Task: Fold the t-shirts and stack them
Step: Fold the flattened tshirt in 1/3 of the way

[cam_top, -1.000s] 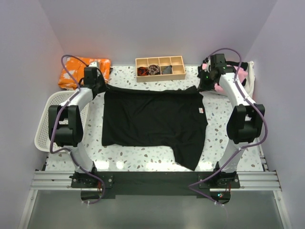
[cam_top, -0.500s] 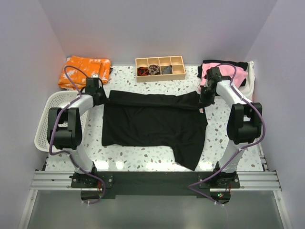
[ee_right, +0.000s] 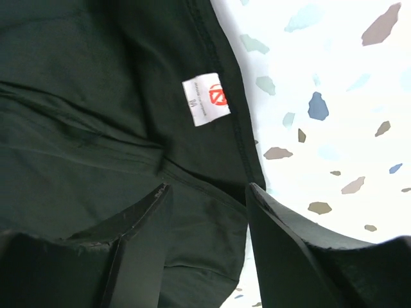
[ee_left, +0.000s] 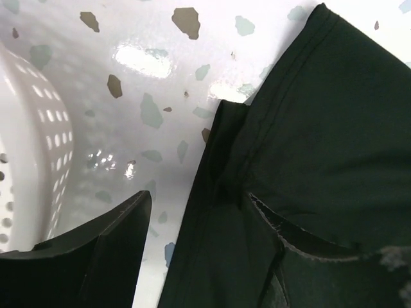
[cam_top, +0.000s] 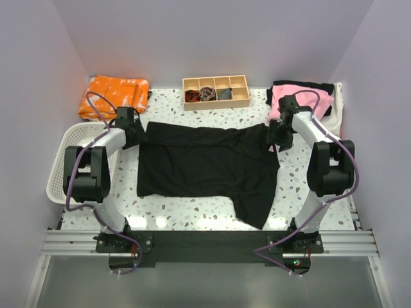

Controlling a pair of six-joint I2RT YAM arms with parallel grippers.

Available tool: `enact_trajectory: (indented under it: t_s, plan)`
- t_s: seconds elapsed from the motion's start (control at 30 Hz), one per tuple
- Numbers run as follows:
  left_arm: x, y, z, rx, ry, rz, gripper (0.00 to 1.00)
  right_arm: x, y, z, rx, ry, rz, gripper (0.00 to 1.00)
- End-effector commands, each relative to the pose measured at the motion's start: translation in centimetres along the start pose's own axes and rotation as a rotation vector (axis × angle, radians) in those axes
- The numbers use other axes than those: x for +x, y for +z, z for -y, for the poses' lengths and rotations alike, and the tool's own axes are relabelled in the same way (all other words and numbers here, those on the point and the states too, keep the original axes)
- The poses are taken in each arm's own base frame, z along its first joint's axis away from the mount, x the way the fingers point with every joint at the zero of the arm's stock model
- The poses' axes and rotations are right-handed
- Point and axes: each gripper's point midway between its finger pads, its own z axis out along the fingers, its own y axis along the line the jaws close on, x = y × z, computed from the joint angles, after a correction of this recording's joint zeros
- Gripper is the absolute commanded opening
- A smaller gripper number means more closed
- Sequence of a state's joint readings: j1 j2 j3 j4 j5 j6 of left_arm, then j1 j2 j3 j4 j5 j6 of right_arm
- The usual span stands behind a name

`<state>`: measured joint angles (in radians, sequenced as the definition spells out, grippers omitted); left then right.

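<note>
black t-shirt (cam_top: 205, 163), its 2 far corners loose just under the spread left jaws and spread right jaws

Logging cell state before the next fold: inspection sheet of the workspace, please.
Surface: white speckled table, glossy.
Job's things: large black t-shirt spread flat, far edge doubled over, small white label showing; pink, black and white shirt pile far right.
Clutter: orange patterned cloth far left; wooden compartment tray holding small rolled fabrics; white perforated basket left.
Grippers: left gripper and right gripper open over shirt's far corners.
Cables: purple cables along both arms.
Surroundings: plain lilac walls.
</note>
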<state>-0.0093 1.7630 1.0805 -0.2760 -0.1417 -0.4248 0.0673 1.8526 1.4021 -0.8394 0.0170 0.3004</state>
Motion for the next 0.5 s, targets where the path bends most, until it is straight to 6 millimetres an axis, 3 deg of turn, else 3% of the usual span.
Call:
enact_trajectory:
  t_s: [0.0,0.1,0.13,0.2,0.33,0.47]
  plan:
    - [-4.7,-3.1,1.1,0.02,-0.023,0.138,0.64,-4.6,-3.4,-2.2,-0.095,0.016,0.201,0.54]
    - [-6.7,-4.2,3.9,0.131,-0.018,0.194,0.65,-6.6,-3.0,-4.5,-0.205,0.014,0.234,0.54]
    - [-7.4,-4.6,5.8,0.208,-0.013,0.214,0.65,-6.7,-1.6,-4.9,-0.214,0.019,0.21,0.54]
    - [-7.7,-4.8,8.3,0.31,-0.003,0.209,0.65,-8.2,-1.5,-6.4,-0.277,0.027,0.221,0.54]
    - [-6.9,-4.2,12.8,0.437,0.026,0.184,0.65,-10.2,-0.4,-8.3,-0.357,0.037,0.231,0.54]
    - [-5.3,-3.2,14.9,0.491,0.036,0.147,0.65,-10.7,1.1,-9.0,-0.369,0.034,0.204,0.53]
